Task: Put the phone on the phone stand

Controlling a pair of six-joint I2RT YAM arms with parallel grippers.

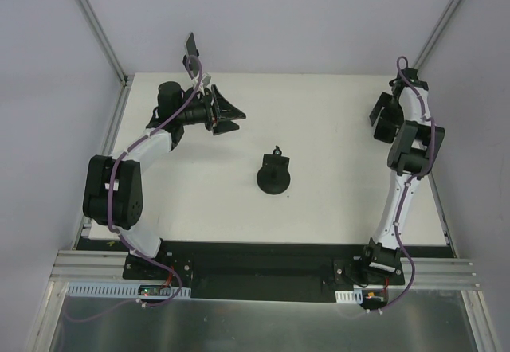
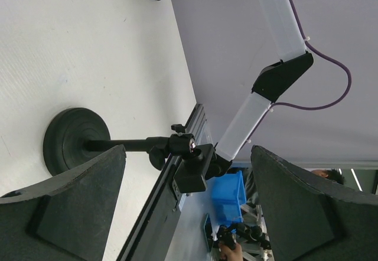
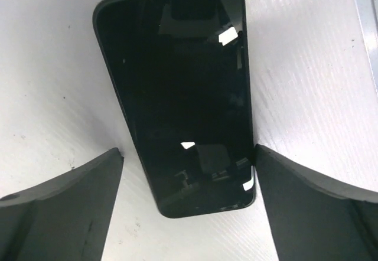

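The phone [image 3: 177, 90] is black and lies flat, screen up, on the white table [image 3: 47, 66]. My right gripper [image 3: 188, 150] hangs open over its near end; the right finger [image 3: 313, 208] touches the phone's edge and the left finger [image 3: 59, 208] stands apart from it. Seen from above, the right gripper [image 1: 382, 121] points down at the table's far right and hides the phone. The phone stand [image 1: 273, 175], black with a round base, stands mid-table. The left wrist view shows the stand [image 2: 74, 140] and its clamp head [image 2: 192, 157]. My left gripper [image 1: 233, 116] is open and empty, left of the stand.
Grey enclosure walls [image 1: 279, 17] close in the back and sides of the table. A black strip and metal rail [image 1: 263, 272] run along the near edge between the arm bases. Beyond that edge sit a blue bin [image 2: 227, 193] and a person's hand [image 2: 229, 253].
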